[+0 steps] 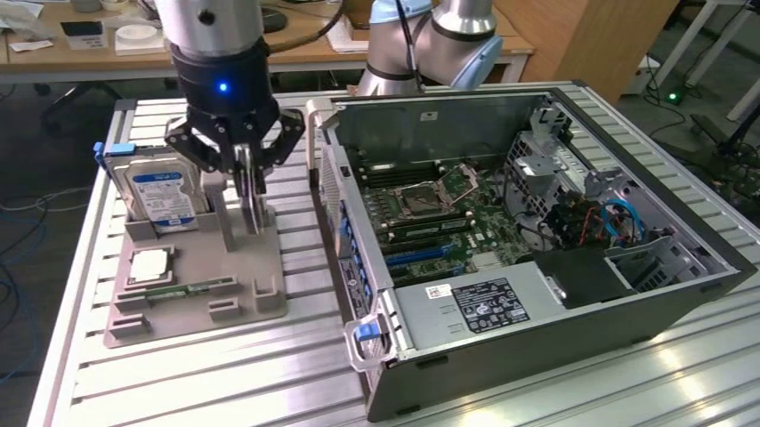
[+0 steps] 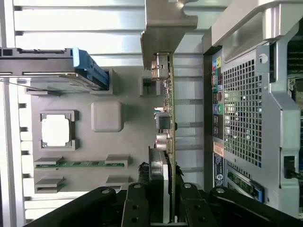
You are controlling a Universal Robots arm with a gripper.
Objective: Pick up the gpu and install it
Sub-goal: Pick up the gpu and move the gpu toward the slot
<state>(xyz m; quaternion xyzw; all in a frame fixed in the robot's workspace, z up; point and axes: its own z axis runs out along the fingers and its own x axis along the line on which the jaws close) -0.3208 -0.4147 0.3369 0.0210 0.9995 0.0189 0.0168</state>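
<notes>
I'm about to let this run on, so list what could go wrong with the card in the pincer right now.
1. The pincer grips the gpu at one end, far from its metal bracket; the long thin card could tilt or slip.
2. The hard drive stands close beside it in the grey holder; a sideways move might knock it.
3. The computer case wall is near on the other side; the bracket could catch it.

the arm [image 1: 208, 36] points straight down, its end effector [image 1: 248, 209] clamped on the upright gpu [image 2: 165, 123].
</notes>
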